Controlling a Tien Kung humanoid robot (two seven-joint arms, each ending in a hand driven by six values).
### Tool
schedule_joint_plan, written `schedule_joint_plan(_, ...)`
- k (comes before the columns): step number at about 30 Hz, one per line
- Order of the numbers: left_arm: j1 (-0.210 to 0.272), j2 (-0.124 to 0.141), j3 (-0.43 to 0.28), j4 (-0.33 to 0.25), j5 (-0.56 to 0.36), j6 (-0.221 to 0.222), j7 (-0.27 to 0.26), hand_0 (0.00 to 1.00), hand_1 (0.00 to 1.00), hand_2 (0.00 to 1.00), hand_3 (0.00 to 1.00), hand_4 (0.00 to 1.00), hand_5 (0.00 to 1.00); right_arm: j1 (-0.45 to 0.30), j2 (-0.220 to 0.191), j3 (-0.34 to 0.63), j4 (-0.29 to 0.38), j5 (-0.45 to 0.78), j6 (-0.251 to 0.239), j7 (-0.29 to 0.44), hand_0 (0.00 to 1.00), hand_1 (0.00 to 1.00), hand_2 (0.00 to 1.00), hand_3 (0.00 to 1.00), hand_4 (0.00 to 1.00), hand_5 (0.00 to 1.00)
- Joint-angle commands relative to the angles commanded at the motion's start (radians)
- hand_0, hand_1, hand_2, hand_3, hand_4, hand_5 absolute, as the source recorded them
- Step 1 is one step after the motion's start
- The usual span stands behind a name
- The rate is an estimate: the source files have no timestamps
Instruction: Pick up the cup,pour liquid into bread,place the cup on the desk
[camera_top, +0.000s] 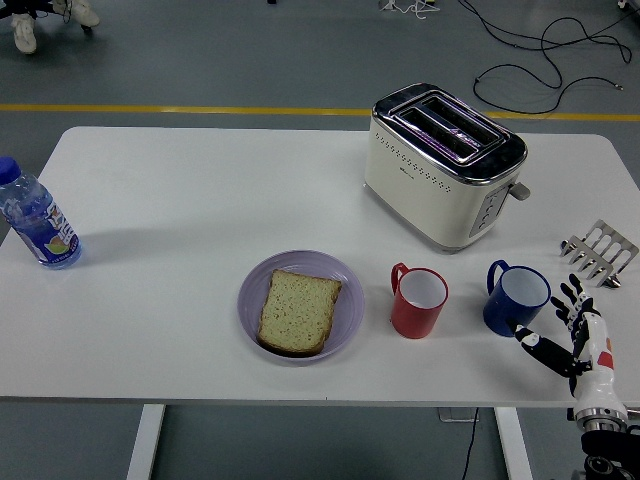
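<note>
Grey floor with a yellow line and loose black cables fills the top of the frame, and below it a white counter (200, 200) spans nearly the whole width. Largest on it is a cream toaster (443, 165), right of centre toward the far side. Next comes a lilac plate (250, 320) near the front edge at centre, carrying one slice of bread (298, 311). A water bottle (36, 218) with a blue cap stands at the far left edge. Two cups sit to the right of the plate, close to each other: a red cup (418, 300) just beside the plate and a blue cup (516, 298) further right, both upright with handles pointing upper left. A small metal rack (598, 252) lies at the right edge.

At the lower right corner the right hand (572, 335) reaches in with its fingers (530, 338) spread wide, holding nothing; the foremost tip is just beside the blue cup's lower right wall, perhaps touching it. The left arm is out of view.

The step in hand looks like the approach to picking up a cup, most likely the blue one. Next, the hand would need to wrap the cup's body and close firmly before lifting it toward the bread.
</note>
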Motion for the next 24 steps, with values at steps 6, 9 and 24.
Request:
schedule_joint_plan(6, 0.005, -0.001, 0.004, 0.0, -0.001, -0.001, 0.001, 0.658, 0.7, 0.724, 0.619, 0.366, 0.931, 0.031, 0.009, -0.011, -0.032, -0.003, -0.004, 0.002, 0.917, 0.837, 0.913, 0.912, 0.998, 0.094)
schedule_joint_plan(9, 0.005, 0.0, 0.011, 0.0, -0.005, -0.001, 0.0, 0.658, 0.7, 0.724, 0.619, 0.366, 0.931, 0.049, 0.017, -0.011, -0.054, 0.004, -0.006, 0.001, 0.917, 0.837, 0.913, 0.912, 0.998, 0.094)
schedule_joint_plan(24, -0.002, -0.001, 0.027, 0.0, -0.023, 0.001, 0.0, 0.658, 0.701, 0.724, 0.619, 0.365, 0.926, 0.122, 0.017, -0.041, -0.141, 0.076, 0.003, 0.015, 0.91, 0.832, 0.906, 0.903, 0.998, 0.108)
